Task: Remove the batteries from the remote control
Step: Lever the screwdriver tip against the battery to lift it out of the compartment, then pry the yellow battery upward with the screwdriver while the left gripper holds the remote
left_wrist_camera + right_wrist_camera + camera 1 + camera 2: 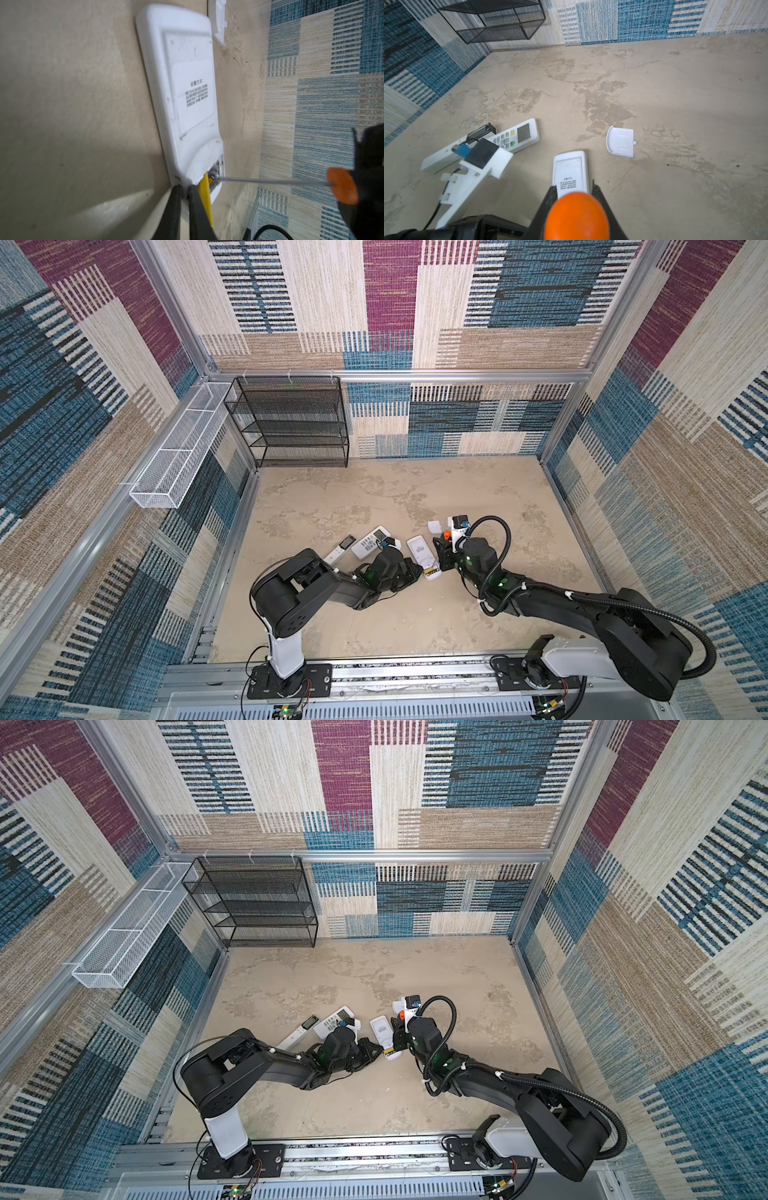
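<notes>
A white remote control (419, 551) (187, 93) lies face down mid-floor, its battery bay open at the near end. A yellow battery (204, 193) (431, 571) lies in the bay. My left gripper (184, 187) (417, 572) is pinched on the bay's side wall, one finger (198, 209) touching the battery. My right gripper (575, 189) (442, 551) is shut on the orange handle (577, 216) of a screwdriver. Its metal tip (217, 178) rests in the bay at the contact end.
The loose white battery cover (620, 141) (434, 526) lies just beyond the remote. Two more remotes (517, 136) (440, 158) lie to the left, behind my left wrist. A black wire shelf (291, 423) and a white mesh basket (178, 448) line the far-left walls.
</notes>
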